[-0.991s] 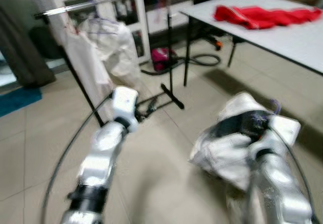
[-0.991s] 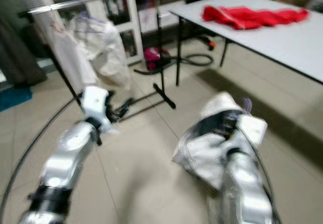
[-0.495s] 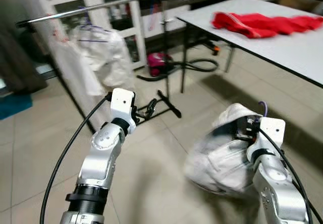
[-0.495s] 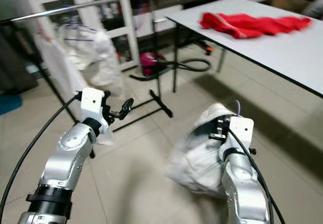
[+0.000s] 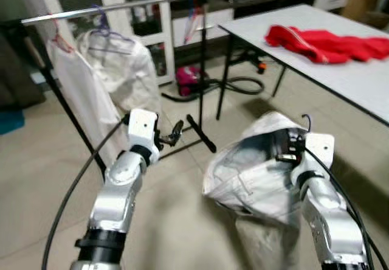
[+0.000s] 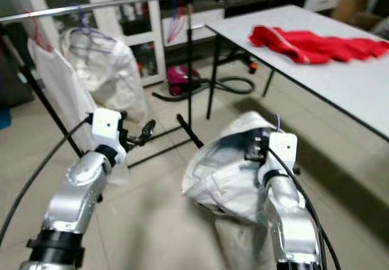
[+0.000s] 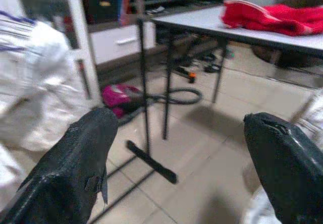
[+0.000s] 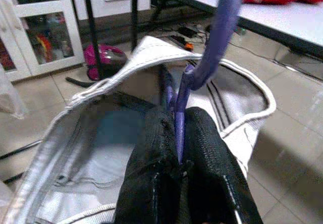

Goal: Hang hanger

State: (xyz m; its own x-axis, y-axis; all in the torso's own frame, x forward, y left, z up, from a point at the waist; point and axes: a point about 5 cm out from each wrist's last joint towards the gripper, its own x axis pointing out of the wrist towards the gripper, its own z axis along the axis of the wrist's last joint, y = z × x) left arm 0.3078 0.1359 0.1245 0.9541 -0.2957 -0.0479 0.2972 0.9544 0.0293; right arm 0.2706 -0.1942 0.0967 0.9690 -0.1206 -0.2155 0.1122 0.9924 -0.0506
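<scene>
Over on the left, the clothes rail point(image 5: 115, 5) already carries two white garments point(image 5: 118, 63), with bare bar beside them. My left gripper point(image 7: 176, 148) is spread wide and empty, held forward toward the rail. On the right, my right gripper point(image 8: 176, 148) is pressed together on the purple hanger point(image 8: 214, 37), lifting the white jacket point(image 5: 255, 173) off the floor so it can go up there.
</scene>
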